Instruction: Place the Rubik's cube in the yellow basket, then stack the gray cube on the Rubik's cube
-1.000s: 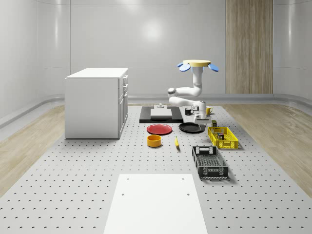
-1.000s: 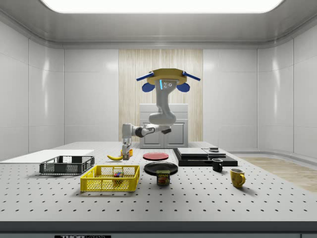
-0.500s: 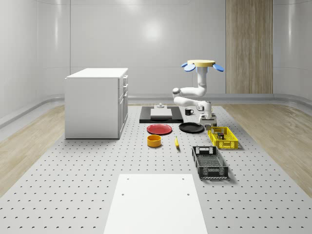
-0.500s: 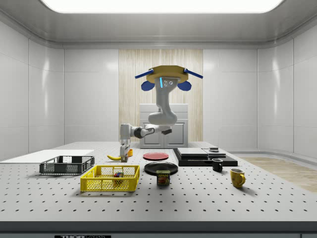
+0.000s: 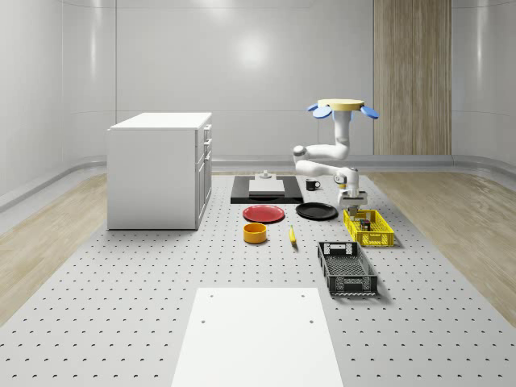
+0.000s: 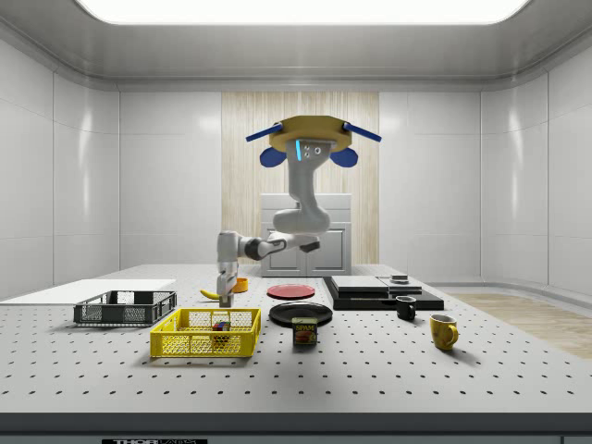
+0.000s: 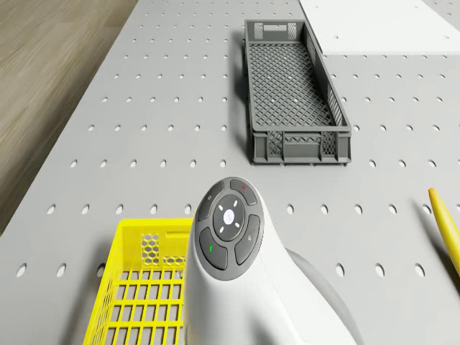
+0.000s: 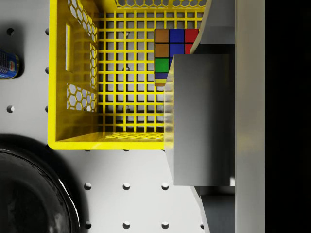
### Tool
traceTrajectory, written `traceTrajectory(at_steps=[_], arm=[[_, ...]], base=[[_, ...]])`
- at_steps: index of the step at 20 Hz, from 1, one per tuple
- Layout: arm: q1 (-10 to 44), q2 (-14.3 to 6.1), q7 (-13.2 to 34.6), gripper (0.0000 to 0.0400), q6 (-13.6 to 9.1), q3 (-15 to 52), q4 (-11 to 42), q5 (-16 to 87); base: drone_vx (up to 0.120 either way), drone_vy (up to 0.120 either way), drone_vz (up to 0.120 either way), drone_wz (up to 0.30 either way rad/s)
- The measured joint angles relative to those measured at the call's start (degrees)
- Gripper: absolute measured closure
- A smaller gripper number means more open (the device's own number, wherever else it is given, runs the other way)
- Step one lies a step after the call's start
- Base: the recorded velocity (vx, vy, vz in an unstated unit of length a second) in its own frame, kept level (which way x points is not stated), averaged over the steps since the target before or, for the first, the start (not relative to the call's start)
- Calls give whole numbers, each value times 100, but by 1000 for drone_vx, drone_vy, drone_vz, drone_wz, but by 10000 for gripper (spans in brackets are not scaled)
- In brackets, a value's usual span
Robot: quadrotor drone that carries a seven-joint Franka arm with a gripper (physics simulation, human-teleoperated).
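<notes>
**Carrying the gray cube to the basket: alignment before release**

Reading the whole-scene view from its left: a white cabinet [image 5: 160, 169] stands at the far left corner of the perforated gray surface [image 5: 121, 306], followed by a red plate [image 5: 264, 214], an orange bowl [image 5: 255, 233], a black pan [image 5: 316, 211] and a dark mesh crate [image 5: 347, 268]. Toward the surface's right edge lies the yellow mesh basket [image 5: 368, 227]. The drone [image 5: 343, 106] hovers beyond the far end of the basket, its arm reaching down so that the claw [image 5: 352, 199] hangs over the basket's left rim.

In the wrist view the claw is closed on the plain gray cube [image 8: 199, 119], held above the basket's edge. The multicoloured Rubik's cube [image 8: 176, 51] already rests on the basket floor, partly hidden behind the gray cube.

The first step appears complete; stacking remains. To do it well, the gray cube should be centred squarely over the Rubik's cube, faces parallel, then lowered until contact before opening, as an offset release would likely tip it onto the mesh.
</notes>
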State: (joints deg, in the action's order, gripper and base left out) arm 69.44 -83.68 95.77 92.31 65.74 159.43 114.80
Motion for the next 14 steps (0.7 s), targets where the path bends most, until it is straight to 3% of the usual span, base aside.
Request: traceTrajectory(at_steps=[2,6,9,12,14], arm=[[0,0,0,150,0,0,0,0],[0,1,0,150,-1,0,0,0],[-1,1,0,150,-1,0,0,1],[-1,2,-1,150,-1,0,0,1],[-1,2,-1,150,-2,0,0,1]], base=[[0,120,-20,0],[0,120,-120,0],[0,120,0,0],[0,13,0,0],[0,120,0,0]])
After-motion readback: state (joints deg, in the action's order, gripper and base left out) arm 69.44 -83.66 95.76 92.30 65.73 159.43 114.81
